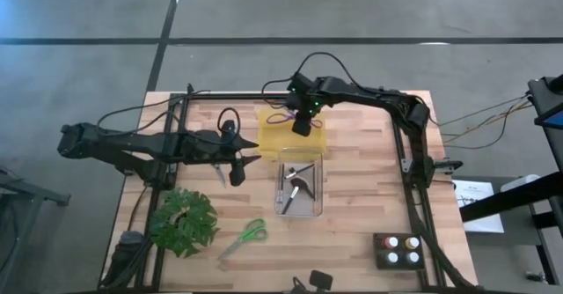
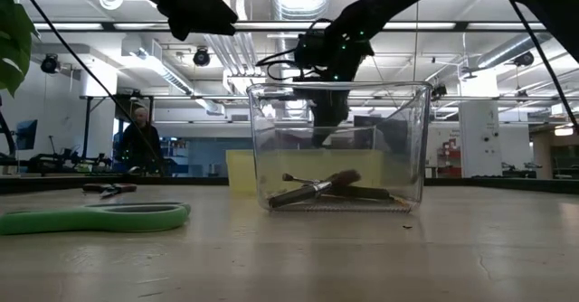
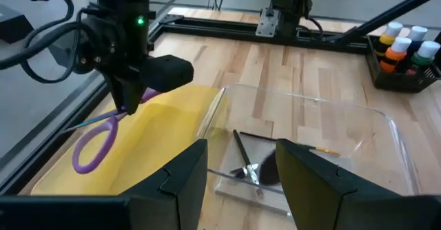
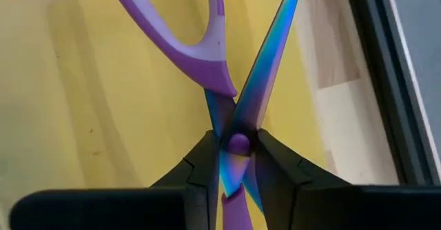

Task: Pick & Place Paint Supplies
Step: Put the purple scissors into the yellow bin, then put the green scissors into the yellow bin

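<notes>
My right fingers (image 4: 234, 171) clamp the purple scissors (image 4: 231, 71) at their pivot over the yellow bin (image 3: 158, 130); my left fingers (image 3: 238, 182) hang parted, empty, above the bench (image 1: 369, 175).

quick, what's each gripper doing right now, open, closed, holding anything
Left gripper: open, empty, near the clear bin.
Right gripper: closed on the purple scissors at their pivot, over the yellow tray.
</notes>
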Action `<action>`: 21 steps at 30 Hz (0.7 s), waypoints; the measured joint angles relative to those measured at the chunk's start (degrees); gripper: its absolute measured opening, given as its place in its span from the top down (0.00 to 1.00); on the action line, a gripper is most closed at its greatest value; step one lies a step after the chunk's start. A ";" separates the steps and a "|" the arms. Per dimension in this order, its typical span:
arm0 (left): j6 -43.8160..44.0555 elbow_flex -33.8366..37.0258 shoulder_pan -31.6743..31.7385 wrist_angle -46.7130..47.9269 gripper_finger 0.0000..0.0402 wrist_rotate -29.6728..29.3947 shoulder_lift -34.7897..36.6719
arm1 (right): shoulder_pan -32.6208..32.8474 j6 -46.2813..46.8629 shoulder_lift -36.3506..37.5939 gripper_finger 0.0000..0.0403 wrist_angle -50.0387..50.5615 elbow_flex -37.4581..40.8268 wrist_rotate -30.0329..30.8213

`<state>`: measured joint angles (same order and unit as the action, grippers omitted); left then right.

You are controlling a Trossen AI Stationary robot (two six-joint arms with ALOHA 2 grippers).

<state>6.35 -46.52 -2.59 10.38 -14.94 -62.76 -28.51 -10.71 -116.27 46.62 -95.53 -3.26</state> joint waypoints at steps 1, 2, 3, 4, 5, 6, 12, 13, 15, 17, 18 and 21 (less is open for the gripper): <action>0.00 0.00 0.02 0.14 0.55 -0.02 0.00 | 0.04 -0.04 0.00 0.84 -0.13 0.10 -0.03; 0.00 0.00 0.02 0.25 0.55 -0.02 0.00 | 0.05 -0.19 0.00 0.83 -0.13 0.31 -0.12; 0.00 0.00 0.00 0.30 0.55 -0.02 0.00 | 0.05 -0.29 -0.01 0.81 -0.12 0.49 -0.24; 0.00 0.00 0.02 0.30 0.55 -0.02 0.00 | 0.03 -0.29 -0.04 0.79 -0.34 0.54 -0.22; 0.00 0.00 0.01 0.30 0.55 -0.02 0.00 | 0.00 -0.26 0.01 0.77 -0.57 0.55 -0.21; 0.00 0.00 0.02 0.27 0.55 -0.02 0.00 | 0.00 -0.28 0.25 0.75 -0.72 0.55 -0.20; -0.02 0.00 0.02 0.26 0.55 -0.02 0.00 | 0.15 -0.26 2.78 0.64 -1.16 0.65 -0.69; 0.00 0.00 0.02 0.26 0.55 -0.02 0.00 | 0.21 -0.30 3.24 0.63 -1.13 0.70 -1.48; -0.02 0.00 0.02 0.24 0.55 -0.02 0.00 | 0.36 -0.23 4.33 0.61 -1.40 0.70 -2.88; -0.02 0.00 0.02 0.25 0.55 -0.02 0.00 | 0.52 -0.20 5.59 0.59 -1.35 0.71 -3.08; 0.00 0.00 0.02 0.38 0.55 -0.01 0.00 | 0.69 -0.19 6.38 0.58 -1.35 0.79 -3.11; 0.90 0.00 -0.05 2.87 0.55 1.20 0.02 | 1.75 0.08 9.96 0.56 -0.28 1.09 -3.10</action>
<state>7.25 -46.52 -2.63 13.25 -13.74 -62.74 -26.76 -10.63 -106.30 46.35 -94.43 -6.36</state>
